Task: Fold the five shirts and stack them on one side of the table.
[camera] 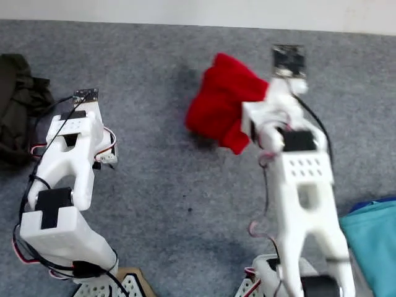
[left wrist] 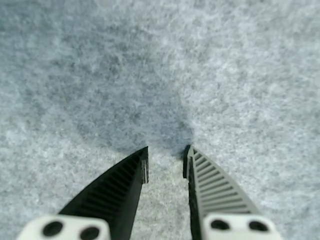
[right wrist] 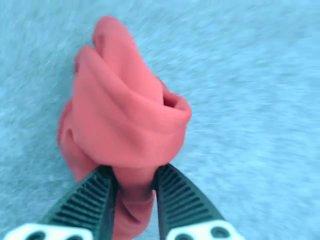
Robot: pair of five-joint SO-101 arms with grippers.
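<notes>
- Grips a bunched red shirt [right wrist: 125,120] in the right gripper [right wrist: 134,182], with the cloth pinched tight between both fingers.
- Has that shirt crumpled over the far middle of the grey table [camera: 161,185]; it is lifted.
- Hangs the left gripper [left wrist: 166,165] close over bare table, released, fingers parted around nothing.
- Shows a dark green garment [camera: 18,105] heaped at the table's left edge and a teal garment [camera: 374,238] at its right edge, both well apart from the red shirt.

A bunched shirt [camera: 219,105] is clamped in the right end effector [right wrist: 134,182] near the counter's [camera: 161,185] far edge. A second shirt [camera: 18,105] lies at its left edge, and a third shirt [camera: 374,238] at its near right corner.
</notes>
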